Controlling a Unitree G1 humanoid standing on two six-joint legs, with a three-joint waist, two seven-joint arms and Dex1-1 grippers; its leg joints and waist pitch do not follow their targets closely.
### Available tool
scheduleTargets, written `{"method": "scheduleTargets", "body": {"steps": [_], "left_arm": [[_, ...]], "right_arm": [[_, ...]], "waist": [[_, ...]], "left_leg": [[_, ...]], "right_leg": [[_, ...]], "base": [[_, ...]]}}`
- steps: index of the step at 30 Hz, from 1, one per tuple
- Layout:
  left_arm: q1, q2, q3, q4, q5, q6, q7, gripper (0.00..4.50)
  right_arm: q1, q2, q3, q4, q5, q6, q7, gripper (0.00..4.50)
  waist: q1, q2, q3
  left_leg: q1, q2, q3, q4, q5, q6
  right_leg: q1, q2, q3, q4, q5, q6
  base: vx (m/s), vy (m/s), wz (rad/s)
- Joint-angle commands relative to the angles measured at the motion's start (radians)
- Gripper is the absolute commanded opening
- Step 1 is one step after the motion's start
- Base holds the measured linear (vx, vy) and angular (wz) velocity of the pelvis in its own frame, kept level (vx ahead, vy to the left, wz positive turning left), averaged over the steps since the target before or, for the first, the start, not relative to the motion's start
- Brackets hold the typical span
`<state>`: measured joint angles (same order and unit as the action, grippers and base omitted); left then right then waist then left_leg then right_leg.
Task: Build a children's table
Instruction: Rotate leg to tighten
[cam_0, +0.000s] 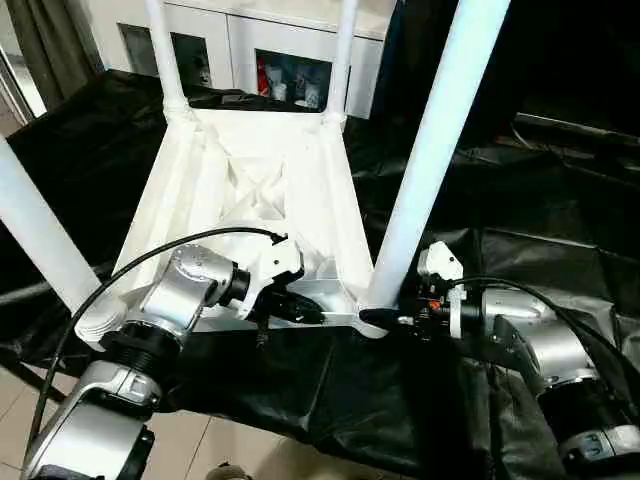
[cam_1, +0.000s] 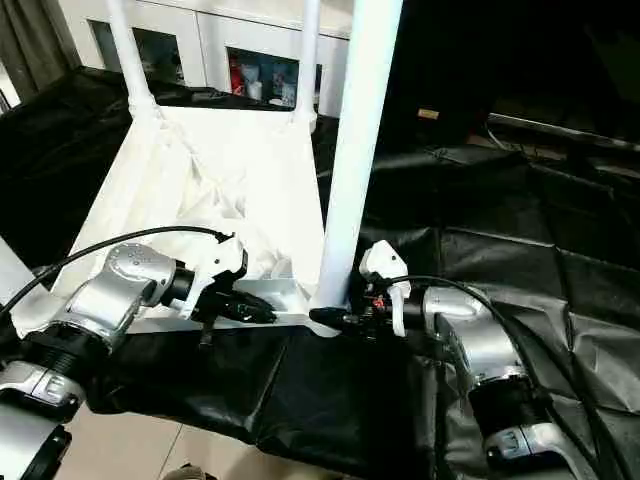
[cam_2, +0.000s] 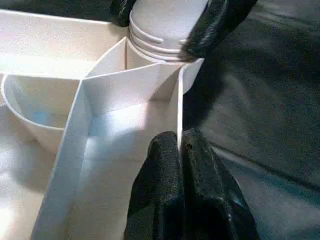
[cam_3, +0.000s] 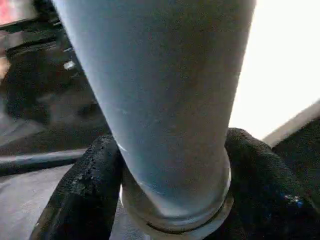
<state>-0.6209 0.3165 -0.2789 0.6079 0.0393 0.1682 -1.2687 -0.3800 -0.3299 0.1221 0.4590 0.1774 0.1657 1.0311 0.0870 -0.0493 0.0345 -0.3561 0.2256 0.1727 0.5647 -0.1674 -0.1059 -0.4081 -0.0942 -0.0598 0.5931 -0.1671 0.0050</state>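
Table top is seen upside down on the black-draped surface, ribbed underside facing up, near edge close to the surface's front edge.

Four white legs are seen standing up from the corner sockets. Near-left leg is seen leaning out toward the left. Far-left leg and far-right leg are seen upright at the back corners. Near-right leg is seen rising from the near-right socket, tilted slightly to the right.

Left gripper is seen at the top's near edge, between the two near corners and closer to the right one. In the left wrist view its fingers are pressed together on the thin upright rim wall of the top: the wall is pinched edge-on between them.

Right gripper is seen at the base of the near-right leg, just above the socket. In the right wrist view one black finger is seen on each side of the tube, both touching it, so the leg is clamped at its ribbed lower end. The same fingers are seen in the left wrist view, wrapped around the leg's foot.

White cabinet with glass doors is seen behind the surface.
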Motion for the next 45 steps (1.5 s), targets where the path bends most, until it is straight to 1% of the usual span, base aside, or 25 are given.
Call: {"method": "scheduleTargets", "body": {"steps": [1,3,4,7,8,9,10,14,16,17,18,19,20,23,25,28,29,30,32,33,35,37,40,42,45], "left_arm": [[-0.019,-0.068,0.030,0.018,-0.028,-0.026,0.099,0.00],[-0.029,-0.106,0.031,0.044,-0.010,-0.032,0.173,0.00],[-0.040,-0.142,0.029,0.069,0.004,-0.033,0.237,0.00],[-0.052,-0.176,0.026,0.093,0.015,-0.031,0.292,0.00],[-0.065,-0.209,0.026,0.115,0.026,-0.025,0.344,0.00],[-0.086,-0.263,0.022,0.150,0.040,-0.019,0.417,0.00],[-0.091,-0.289,0.014,0.158,0.048,-0.017,0.444,0.00],[-0.086,-0.339,-0.011,0.154,0.060,-0.032,0.452,0.00],[-0.080,-0.341,-0.018,0.149,0.062,-0.035,0.441,0.00],[-0.076,-0.341,-0.021,0.148,0.063,-0.039,0.436,0.00],[-0.073,-0.331,-0.020,0.151,0.065,-0.047,0.431,0.00],[-0.073,-0.331,-0.020,0.151,0.065,-0.047,0.431,0.00],[-0.075,-0.320,-0.015,0.159,0.067,-0.056,0.425,0.00],[-0.076,-0.307,-0.009,0.164,0.068,-0.064,0.414,0.00],[-0.068,-0.256,-0.014,0.138,0.057,-0.067,0.331,0.00],[-0.060,-0.218,-0.017,0.115,0.047,-0.056,0.267,0.00],[-0.053,-0.195,-0.022,0.100,0.042,-0.052,0.228,0.00],[-0.051,-0.191,-0.023,0.096,0.041,-0.050,0.220,0.00],[-0.032,-0.130,-0.039,0.054,0.028,-0.032,0.113,0.00],[-0.022,-0.099,-0.048,0.032,0.022,-0.022,0.055,0.00],[-0.016,-0.079,-0.052,0.018,0.017,-0.012,0.022,0.00],[-0.007,-0.041,-0.058,-0.006,0.011,0.009,-0.035,0.00],[0.005,0.006,-0.065,-0.036,0.005,0.034,-0.098,0.00],[0.010,0.022,-0.063,-0.045,0.004,0.038,-0.109,0.00],[0.014,0.038,-0.062,-0.061,-0.004,0.049,-0.119,0.00]], "right_arm": [[0.004,0.038,0.010,0.039,-0.038,-0.011,-0.097,2.67],[-0.006,0.079,-0.017,0.082,-0.052,-0.005,-0.212,2.67],[-0.016,0.121,-0.041,0.110,-0.052,0.008,-0.306,2.66],[-0.024,0.160,-0.062,0.132,-0.049,0.024,-0.385,2.66],[-0.037,0.197,-0.076,0.153,-0.054,0.030,-0.466,2.66],[-0.064,0.259,-0.100,0.198,-0.061,0.036,-0.593,2.66],[-0.079,0.287,-0.098,0.217,-0.071,0.031,-0.640,2.66],[-0.100,0.334,-0.051,0.241,-0.124,-0.032,-0.670,2.66],[-0.096,0.336,-0.040,0.233,-0.128,-0.051,-0.649,2.66],[-0.092,0.337,-0.039,0.224,-0.124,-0.060,-0.635,3.01],[-0.083,0.334,-0.053,0.202,-0.095,-0.067,-0.598,3.01],[-0.083,0.334,-0.053,0.202,-0.095,-0.067,-0.598,3.22],[-0.080,0.325,-0.057,0.190,-0.085,-0.074,-0.572,3.22],[-0.079,0.305,-0.045,0.186,-0.098,-0.100,-0.553,3.56],[-0.067,0.223,-0.021,0.149,-0.092,-0.132,-0.408,3.56],[-0.053,0.159,-0.002,0.116,-0.079,-0.143,-0.283,3.56],[-0.042,0.128,0.013,0.093,-0.074,-0.148,-0.221,3.56],[-0.040,0.122,0.015,0.087,-0.072,-0.146,-0.208,3.56],[-0.012,0.048,0.036,0.020,-0.042,-0.125,-0.055,3.56],[-0.008,0.020,0.038,0.000,-0.024,-0.110,-0.001,3.56],[-0.007,0.003,0.039,-0.008,-0.016,-0.105,0.026,3.56],[-0.009,-0.022,0.037,-0.016,-0.007,-0.099,0.066,3.56],[-0.017,-0.042,0.029,-0.022,0.001,-0.092,0.104,3.56],[-0.020,-0.046,0.027,-0.025,0.007,-0.086,0.117,3.56],[-0.019,-0.048,0.030,-0.039,0.024,-0.064,0.142,3.41]], "waist": [[-0.002,-0.011,-0.048],[-0.007,-0.012,-0.045],[-0.008,-0.008,-0.046],[-0.010,-0.010,-0.044],[-0.009,-0.003,-0.044],[-0.017,-0.006,-0.042],[-0.018,0.001,-0.041],[-0.029,-0.003,-0.043],[-0.029,-0.002,-0.046],[-0.030,-0.002,-0.046],[-0.029,-0.003,-0.046],[-0.028,-0.002,-0.045],[-0.028,-0.003,-0.046],[-0.026,-0.005,-0.046],[-0.024,-0.005,-0.047],[-0.022,-0.007,-0.048],[-0.022,-0.010,-0.049],[-0.021,-0.009,-0.050],[-0.018,-0.006,-0.053],[-0.019,-0.006,-0.055],[-0.021,-0.005,-0.058],[-0.019,-0.002,-0.059],[-0.014,0.001,-0.058],[-0.007,0.001,-0.057],[-0.002,0.001,-0.054]], "left_leg": [[0.004,0.000,0.013,-0.064,-0.271,0.025],[0.003,-0.004,0.010,-0.067,-0.300,0.012],[0.006,-0.004,0.010,-0.067,-0.312,0.011],[0.011,-0.006,0.010,-0.067,-0.335,0.005],[0.012,-0.006,0.008,-0.068,-0.341,0.006],[0.010,-0.009,0.007,-0.069,-0.362,-0.003],[0.011,-0.009,0.004,-0.070,-0.371,-0.011],[0.012,-0.010,0.000,-0.070,-0.404,0.000],[0.006,-0.010,0.001,-0.073,-0.388,0.015],[0.005,-0.009,0.003,-0.073,-0.381,0.019],[0.005,-0.009,0.003,-0.073,-0.376,0.021],[0.005,-0.007,0.004,-0.074,-0.372,0.024],[0.004,-0.008,0.005,-0.073,-0.369,0.025],[0.003,-0.007,0.007,-0.073,-0.354,0.032],[0.003,-0.007,0.007,-0.073,-0.351,0.038],[-0.004,-0.005,0.008,-0.071,-0.324,0.057],[-0.006,-0.002,0.008,-0.072,-0.304,0.059],[-0.007,-0.002,0.008,-0.071,-0.294,0.061],[-0.005,0.001,0.010,-0.068,-0.257,0.071],[-0.005,0.002,0.013,-0.062,-0.222,0.094],[-0.007,0.002,0.013,-0.060,-0.181,0.105],[0.000,0.002,0.016,-0.056,-0.156,0.115],[0.003,0.005,0.017,-0.056,-0.147,0.119],[0.004,0.007,0.017,-0.056,-0.156,0.110],[0.005,0.006,0.016,-0.060,-0.209,0.076]], "right_leg": [[0.045,-0.036,0.029,-0.071,-0.310,-0.177],[0.042,-0.036,0.029,-0.080,-0.401,-0.141],[0.039,-0.037,0.030,-0.084,-0.431,-0.128],[0.033,-0.035,0.029,-0.093,-0.480,-0.112],[0.033,-0.036,0.029,-0.094,-0.486,-0.108],[0.027,-0.032,0.026,-0.099,-0.519,-0.093],[0.028,-0.033,0.025,-0.099,-0.535,-0.088],[0.026,-0.034,0.020,-0.110,-0.558,-0.069],[0.030,-0.032,0.022,-0.106,-0.514,-0.077],[0.030,-0.031,0.024,-0.105,-0.489,-0.085],[0.031,-0.031,0.024,-0.103,-0.476,-0.090],[0.031,-0.031,0.026,-0.102,-0.458,-0.099],[0.032,-0.031,0.026,-0.100,-0.450,-0.102],[0.034,-0.032,0.028,-0.097,-0.424,-0.116],[0.037,-0.031,0.027,-0.098,-0.423,-0.117],[0.043,-0.033,0.030,-0.093,-0.381,-0.128],[0.045,-0.032,0.029,-0.089,-0.354,-0.141],[0.047,-0.032,0.029,-0.085,-0.341,-0.147],[0.050,-0.033,0.031,-0.078,-0.273,-0.171],[0.051,-0.030,0.032,-0.067,-0.179,-0.206],[0.055,-0.029,0.029,-0.056,-0.107,-0.232],[0.053,-0.028,0.030,-0.050,-0.053,-0.258],[0.053,-0.028,0.029,-0.045,-0.025,-0.281],[0.054,-0.029,0.029,-0.045,-0.036,-0.279],[0.054,-0.031,0.029,-0.051,-0.112,-0.258]], "base": [[0.000,0.000,0.00],[0.000,0.000,0.00],[0.000,0.000,0.00],[0.000,0.000,0.00],[0.000,0.000,0.00],[0.000,0.000,0.00],[0.000,0.000,0.00],[0.000,0.000,0.00],[0.000,0.000,0.00],[0.000,0.000,0.00],[0.000,0.000,0.00],[0.000,0.000,0.00],[0.000,0.000,0.00],[0.000,0.000,0.00],[0.000,0.000,0.00],[0.000,0.000,0.00],[0.000,0.000,0.00],[0.000,0.000,0.00],[0.029,-0.002,0.02],[0.058,-0.004,0.04],[0.027,-0.001,0.01],[0.000,0.000,0.00],[0.000,0.000,0.00],[0.000,0.000,0.00],[0.000,0.000,0.00]]}}
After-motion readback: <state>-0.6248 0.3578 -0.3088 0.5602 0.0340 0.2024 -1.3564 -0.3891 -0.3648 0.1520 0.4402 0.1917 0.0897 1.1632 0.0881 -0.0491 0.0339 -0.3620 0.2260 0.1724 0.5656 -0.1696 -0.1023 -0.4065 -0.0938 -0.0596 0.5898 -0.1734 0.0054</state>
